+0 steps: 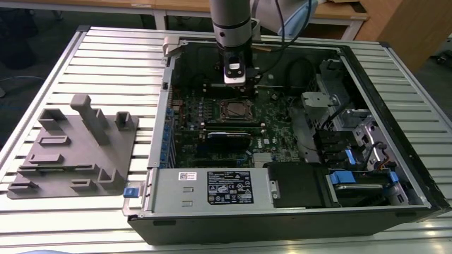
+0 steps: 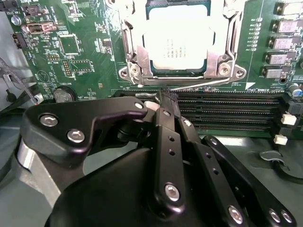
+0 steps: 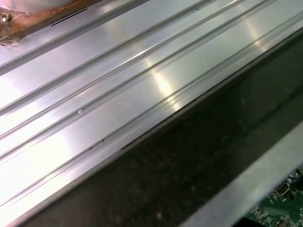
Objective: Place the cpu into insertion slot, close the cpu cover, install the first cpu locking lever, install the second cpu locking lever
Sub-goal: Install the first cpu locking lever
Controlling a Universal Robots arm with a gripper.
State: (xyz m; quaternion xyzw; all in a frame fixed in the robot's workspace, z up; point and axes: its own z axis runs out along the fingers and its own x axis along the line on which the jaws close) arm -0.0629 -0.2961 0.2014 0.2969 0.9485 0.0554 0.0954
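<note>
Hovering above the long black memory slots [image 2: 227, 106], the black metal gripper [image 2: 164, 97] is pinched closed on nothing, just beside the insertion slot [image 1: 236, 110] where the dull silver cpu [image 2: 177, 42] sits framed by the shiny metal cpu cover [image 2: 135, 52].

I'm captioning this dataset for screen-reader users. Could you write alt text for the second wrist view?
The black gripper, shut, hangs over the green motherboard beside the long memory slots. Just beyond its tips the silver cpu lies framed by the metal cpu cover.
</note>
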